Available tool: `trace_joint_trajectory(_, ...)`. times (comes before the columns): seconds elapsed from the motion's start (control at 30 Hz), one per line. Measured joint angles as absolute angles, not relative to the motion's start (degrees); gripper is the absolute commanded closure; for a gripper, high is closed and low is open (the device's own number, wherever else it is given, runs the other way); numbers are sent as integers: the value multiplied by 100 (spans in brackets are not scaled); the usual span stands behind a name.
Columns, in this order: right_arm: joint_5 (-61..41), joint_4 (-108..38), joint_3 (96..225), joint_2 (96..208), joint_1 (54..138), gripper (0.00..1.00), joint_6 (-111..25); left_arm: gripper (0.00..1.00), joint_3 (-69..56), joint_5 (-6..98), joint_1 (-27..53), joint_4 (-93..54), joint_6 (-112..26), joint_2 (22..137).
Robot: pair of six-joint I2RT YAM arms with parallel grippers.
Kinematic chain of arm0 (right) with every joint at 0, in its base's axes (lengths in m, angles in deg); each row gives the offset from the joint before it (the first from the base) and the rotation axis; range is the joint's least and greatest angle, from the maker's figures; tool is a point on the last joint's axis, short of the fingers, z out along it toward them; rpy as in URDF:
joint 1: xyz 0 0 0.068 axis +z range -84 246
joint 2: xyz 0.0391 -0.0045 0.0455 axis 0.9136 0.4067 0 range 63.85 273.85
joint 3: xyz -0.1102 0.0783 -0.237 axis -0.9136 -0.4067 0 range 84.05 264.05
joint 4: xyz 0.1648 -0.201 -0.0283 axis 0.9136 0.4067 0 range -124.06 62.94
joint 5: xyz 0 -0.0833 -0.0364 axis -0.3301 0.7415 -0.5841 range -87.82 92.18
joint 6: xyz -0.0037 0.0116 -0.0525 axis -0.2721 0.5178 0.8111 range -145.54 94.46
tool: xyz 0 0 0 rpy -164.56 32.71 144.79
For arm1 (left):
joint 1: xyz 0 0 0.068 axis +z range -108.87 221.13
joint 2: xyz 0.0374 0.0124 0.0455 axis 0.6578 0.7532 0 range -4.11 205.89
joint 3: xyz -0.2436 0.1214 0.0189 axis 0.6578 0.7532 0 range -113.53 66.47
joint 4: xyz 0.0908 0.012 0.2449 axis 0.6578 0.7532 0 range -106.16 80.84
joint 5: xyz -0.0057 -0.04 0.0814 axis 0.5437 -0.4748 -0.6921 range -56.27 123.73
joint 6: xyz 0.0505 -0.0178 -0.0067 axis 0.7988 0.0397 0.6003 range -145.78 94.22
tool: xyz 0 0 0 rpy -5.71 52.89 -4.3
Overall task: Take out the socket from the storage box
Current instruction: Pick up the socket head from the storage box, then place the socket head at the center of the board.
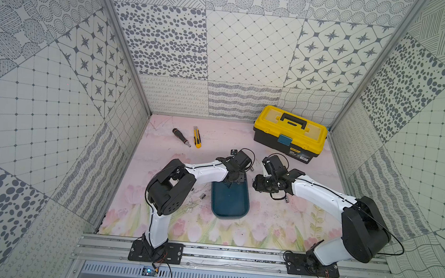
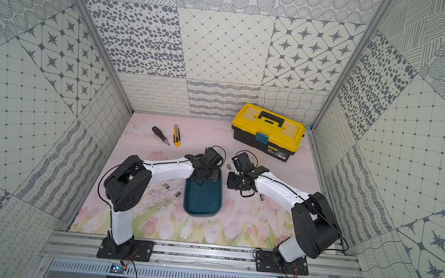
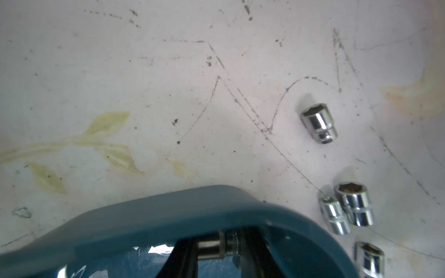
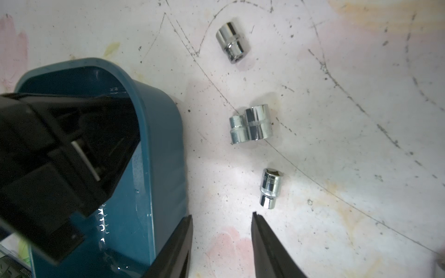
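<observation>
The dark teal storage box [image 1: 230, 205] [image 2: 202, 202] lies at the middle of the floral table. My left gripper [image 1: 229, 183] [image 3: 214, 245] reaches down inside its far end, shut on a small chrome socket [image 3: 208, 246] that lies crosswise between the black fingers, just inside the box rim [image 3: 168, 211]. The left gripper body [image 4: 60, 156] also shows in the right wrist view, over the box wall [image 4: 159, 144]. My right gripper [image 1: 257, 185] [image 4: 221, 216] hovers just right of the box, open with nothing between its fingers.
Several loose chrome sockets lie on the table right of the box: one [image 4: 232, 45], a touching pair [image 4: 258, 122], and one [image 4: 271, 187] by the right fingertip. More sockets [image 2: 178, 194] lie left of the box. A yellow-lidded toolbox [image 1: 290, 132], screwdriver [image 1: 181, 136] and utility knife [image 1: 196, 140] sit at the back.
</observation>
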State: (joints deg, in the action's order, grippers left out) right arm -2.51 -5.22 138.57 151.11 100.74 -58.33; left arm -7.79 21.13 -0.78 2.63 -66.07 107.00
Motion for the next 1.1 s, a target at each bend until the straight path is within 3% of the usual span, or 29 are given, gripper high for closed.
trace_joint_trajectory(0.33, -249, -522, 13853, 15087, 10074, 55, -5818, 78, -610, 2341, 62, 446, -6609, 9666)
trace_joint_trajectory(0.67, -251, -552, 13847, 14928, 10074, 55, -5812, 78, -206, 2463, 1277, 886, -6609, 8582)
trace_joint_trajectory(1.1, -225, -375, 13849, 14547, 10074, 54, -5635, 78, 360, 2601, 2195, 1085, -6677, 8836)
